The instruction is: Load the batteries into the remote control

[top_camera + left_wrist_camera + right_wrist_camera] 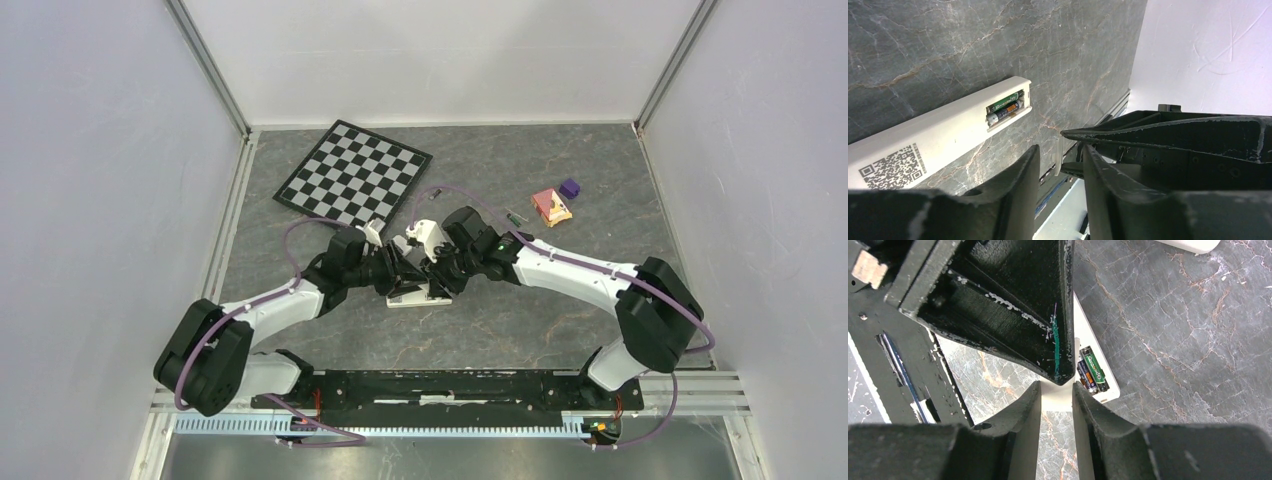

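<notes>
The white remote control (938, 137) lies back-up on the marble table, and its open compartment holds two batteries (1005, 106), one green-wrapped. Seen from the right wrist, these batteries (1091, 371) sit just right of my fingers. My right gripper (1057, 386) is shut on a thin pale flat cover piece (1057, 397) above the remote. My left gripper (1060, 150) is open, and its fingers straddle that cover piece (1059, 156) edge-on with a gap on each side. In the top view both grippers meet over the remote (415, 297). Another small battery (515, 215) lies loose to the right.
A chessboard (355, 175) lies at the back left. A pink-orange block (551, 206) and a purple cube (570, 187) sit at the back right. White walls close the table on three sides. A rounded white object (1190, 244) shows at the right wrist view's top edge.
</notes>
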{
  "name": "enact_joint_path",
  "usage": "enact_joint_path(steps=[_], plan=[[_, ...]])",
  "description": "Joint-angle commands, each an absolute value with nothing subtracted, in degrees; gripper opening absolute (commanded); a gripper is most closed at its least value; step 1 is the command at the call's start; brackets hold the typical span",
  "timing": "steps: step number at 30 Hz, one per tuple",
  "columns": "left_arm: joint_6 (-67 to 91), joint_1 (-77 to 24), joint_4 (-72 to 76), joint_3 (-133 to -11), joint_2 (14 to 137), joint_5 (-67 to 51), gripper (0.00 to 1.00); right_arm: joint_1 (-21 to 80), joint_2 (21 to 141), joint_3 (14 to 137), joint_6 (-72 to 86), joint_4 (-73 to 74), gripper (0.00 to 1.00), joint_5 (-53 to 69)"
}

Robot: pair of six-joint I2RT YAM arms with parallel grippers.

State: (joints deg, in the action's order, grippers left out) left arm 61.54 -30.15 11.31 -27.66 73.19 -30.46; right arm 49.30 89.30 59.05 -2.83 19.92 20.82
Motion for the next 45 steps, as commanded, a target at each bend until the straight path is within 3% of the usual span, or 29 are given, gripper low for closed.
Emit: enact_joint_path(steps=[1, 4, 8, 11, 14, 19, 25, 28, 37, 45], plan=[[63.4, -30.5, 14.2, -27.1, 73.7, -32.7, 0.39, 49.5, 89.8, 61.7, -2.4, 17.2, 0.34, 22.0], [63.3, -30.5, 14.7, -26.9, 74.1, -33.2, 0.27, 49.5, 89.8, 61.8, -2.4, 17.0, 0.34, 22.2], [63.8, -30.5, 17.0, -26.6, 74.0, -33.7, 0.02, 49.5, 89.7, 61.8, -2.3, 17.0, 0.36, 22.2], [63.2, -30.4, 17.8, -26.3, 72.5, -32.3, 0.02, 48.4, 88.1, 60.5, -0.2, 16.6, 0.61, 20.7], [63.0, -30.4, 18.2, -25.4, 69.7, -29.3, 0.02, 45.1, 83.0, 56.0, 7.2, 12.5, 0.8, 23.2], [65.9, -30.4, 20.9, -24.3, 64.7, -24.7, 0.02, 40.6, 72.5, 44.1, 30.8, -1.4, 0.91, 22.6], [71.5, -30.6, 27.9, -22.0, 59.4, -18.7, 0.02, 42.8, 61.4, 25.1, 62.2, -28.7, 0.9, 13.2], [72.5, -30.8, 27.9, -22.2, 58.0, -18.0, 0.02, 43.2, 59.1, 23.8, 64.7, -30.1, 0.87, 8.5], [78.2, -31.3, 31.6, -20.8, 56.1, -18.6, 0.02, 43.2, 64.3, 21.7, 72.7, -44.9, 0.77, 10.3], [80.0, -31.4, 32.7, -19.7, 54.8, -18.6, 0.02, 43.4, 70.0, 23.3, 75.3, -50.1, 0.48, 13.5]])
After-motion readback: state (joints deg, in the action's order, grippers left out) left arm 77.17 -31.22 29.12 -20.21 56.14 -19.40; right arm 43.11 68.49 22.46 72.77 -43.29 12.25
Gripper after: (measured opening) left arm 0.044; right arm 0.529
